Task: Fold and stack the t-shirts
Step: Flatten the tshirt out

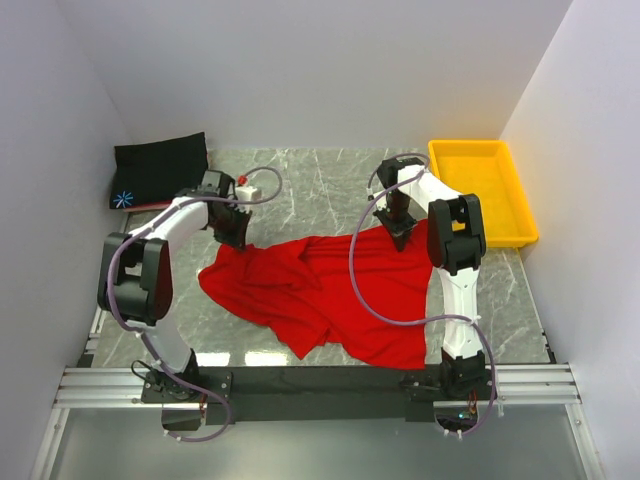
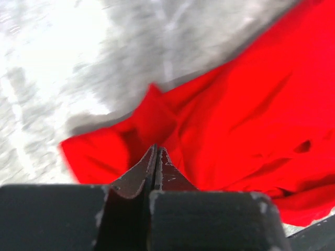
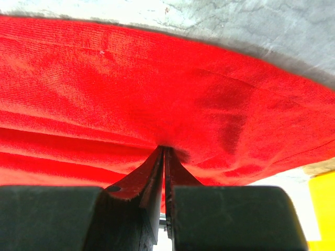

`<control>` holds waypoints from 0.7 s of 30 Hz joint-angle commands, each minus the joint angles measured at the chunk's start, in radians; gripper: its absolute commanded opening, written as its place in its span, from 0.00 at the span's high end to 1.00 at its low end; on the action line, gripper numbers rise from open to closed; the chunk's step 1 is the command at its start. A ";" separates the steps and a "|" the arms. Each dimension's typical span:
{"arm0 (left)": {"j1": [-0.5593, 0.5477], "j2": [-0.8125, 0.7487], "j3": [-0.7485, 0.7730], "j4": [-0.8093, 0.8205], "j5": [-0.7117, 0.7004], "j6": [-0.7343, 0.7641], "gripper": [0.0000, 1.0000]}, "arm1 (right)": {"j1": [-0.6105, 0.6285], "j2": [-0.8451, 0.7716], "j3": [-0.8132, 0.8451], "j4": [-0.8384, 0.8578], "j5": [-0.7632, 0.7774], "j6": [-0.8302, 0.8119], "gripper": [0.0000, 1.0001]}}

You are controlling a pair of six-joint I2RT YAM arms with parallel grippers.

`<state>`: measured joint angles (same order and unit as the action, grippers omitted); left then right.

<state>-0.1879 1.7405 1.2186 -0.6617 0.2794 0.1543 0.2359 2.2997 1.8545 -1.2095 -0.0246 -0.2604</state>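
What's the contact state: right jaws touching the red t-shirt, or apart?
Touching. The right wrist view shows the right gripper with its jaws shut on the red t-shirt, the cloth puckering in where their tips meet.

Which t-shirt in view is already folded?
The black t-shirt in the far-left corner is folded into a neat flat rectangle, with its starburst mark showing. The red t-shirt lies crumpled and unfolded in the middle.
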 commanded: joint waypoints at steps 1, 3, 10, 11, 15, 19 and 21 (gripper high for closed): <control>0.047 -0.012 0.016 -0.006 -0.023 0.004 0.99 | -0.010 0.009 -0.005 0.004 0.043 -0.022 0.90; 0.064 -0.028 0.018 -0.006 -0.010 0.014 0.99 | -0.012 0.009 -0.006 0.007 0.048 -0.020 0.90; 0.174 -0.104 -0.014 0.016 -0.029 0.002 1.00 | -0.012 0.012 0.002 0.002 0.043 -0.022 0.90; 0.186 -0.107 -0.022 0.019 -0.034 -0.007 0.99 | -0.012 0.012 0.005 0.002 0.041 -0.022 0.91; 0.281 -0.072 -0.047 0.011 -0.040 -0.021 0.99 | -0.012 0.009 0.012 0.001 0.038 -0.025 0.90; 0.291 -0.038 -0.013 -0.027 0.071 0.005 0.93 | -0.012 -0.002 0.020 -0.007 0.005 -0.036 0.90; 0.291 -0.085 -0.002 -0.012 0.153 0.014 0.69 | -0.012 -0.012 0.028 -0.013 -0.030 -0.043 0.90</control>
<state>0.1127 1.6955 1.1831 -0.6685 0.3008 0.1551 0.2348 2.2997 1.8561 -1.2144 -0.0238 -0.2790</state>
